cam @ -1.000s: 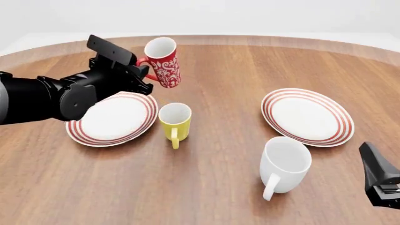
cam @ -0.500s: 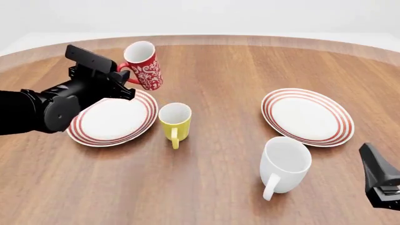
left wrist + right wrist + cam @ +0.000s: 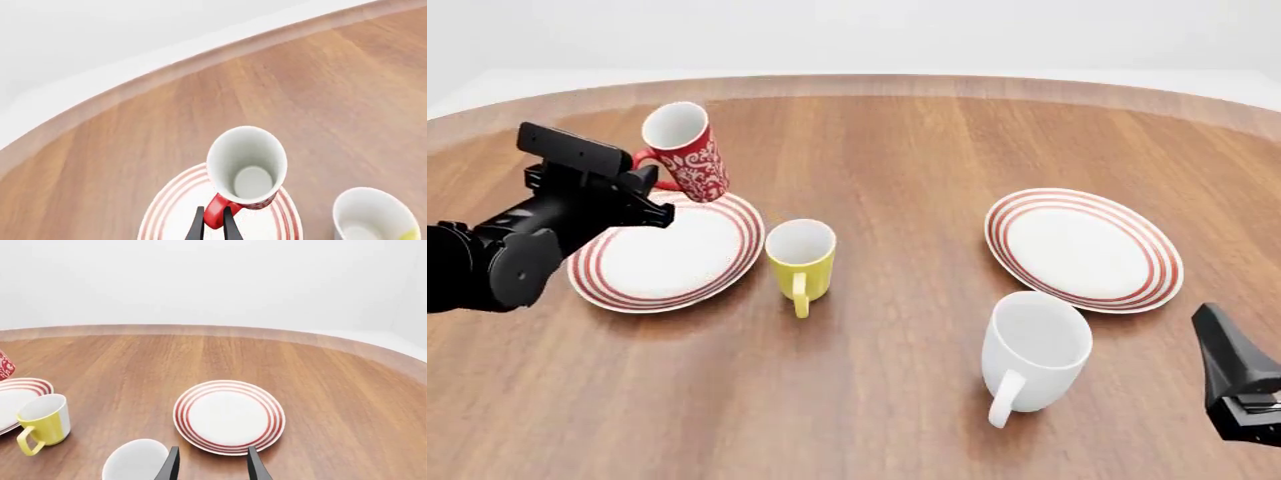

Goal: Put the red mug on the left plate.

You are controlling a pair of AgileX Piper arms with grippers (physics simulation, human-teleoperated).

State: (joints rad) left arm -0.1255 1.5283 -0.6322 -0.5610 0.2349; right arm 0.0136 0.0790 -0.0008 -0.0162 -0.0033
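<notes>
The red mug (image 3: 685,150), patterned with white flowers, hangs tilted above the far rim of the left plate (image 3: 667,255). My left gripper (image 3: 643,183) is shut on the mug's red handle. In the left wrist view the red mug (image 3: 246,167) shows its white inside, with the handle pinched in the left gripper (image 3: 213,229) and the left plate (image 3: 167,220) beneath it. My right gripper (image 3: 212,467) is open and holds nothing, low at the near right corner of the table.
A yellow mug (image 3: 801,255) stands just right of the left plate. A larger white mug (image 3: 1037,350) stands near the front right, close to my right arm (image 3: 1238,388). The second ringed plate (image 3: 1084,248) lies behind it.
My left arm has carried the red mug leftward and lower, from behind the yellow mug to above the left plate's far rim. The right arm has stayed still.
</notes>
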